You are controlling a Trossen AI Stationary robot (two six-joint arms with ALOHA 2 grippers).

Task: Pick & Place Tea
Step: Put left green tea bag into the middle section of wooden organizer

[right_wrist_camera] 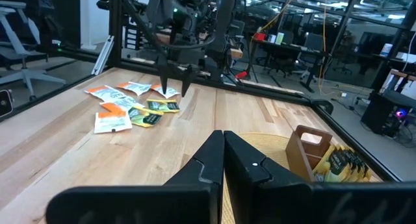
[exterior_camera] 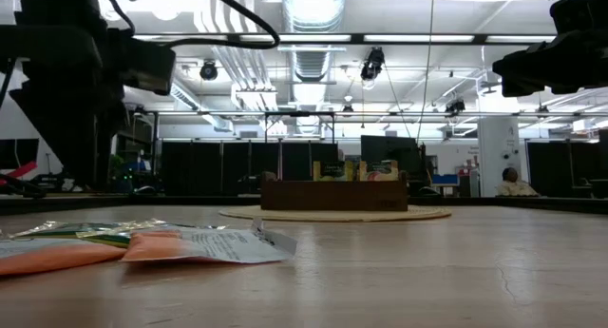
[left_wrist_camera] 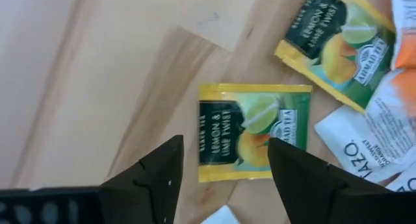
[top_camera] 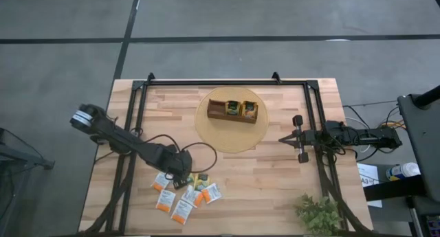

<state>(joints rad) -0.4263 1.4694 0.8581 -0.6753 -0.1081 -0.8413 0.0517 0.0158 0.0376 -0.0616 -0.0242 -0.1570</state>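
Note:
Several tea packets (top_camera: 184, 198) lie flat in a loose heap near the table's front left: white-and-orange, orange and yellow-green ones. My left gripper (left_wrist_camera: 226, 146) hangs open over the heap, pointing steeply down. Its fingers stand on either side of a yellow-green packet (left_wrist_camera: 250, 130) lying flat below them, without touching it. A second yellow-green packet (left_wrist_camera: 338, 45) lies just beyond it, beside a white one (left_wrist_camera: 364, 143). My right gripper (right_wrist_camera: 223, 136) waits shut and level at the table's right side (top_camera: 285, 138). The brown wooden tray (top_camera: 233, 110) holds a few packets upright.
The tray stands on a round woven mat (top_camera: 232, 130) at the table's far middle. A small green plant (top_camera: 317, 213) sits at the front right corner. A black frame (top_camera: 227, 82) runs along the table's sides and back. Bare wood lies between the heap and the mat.

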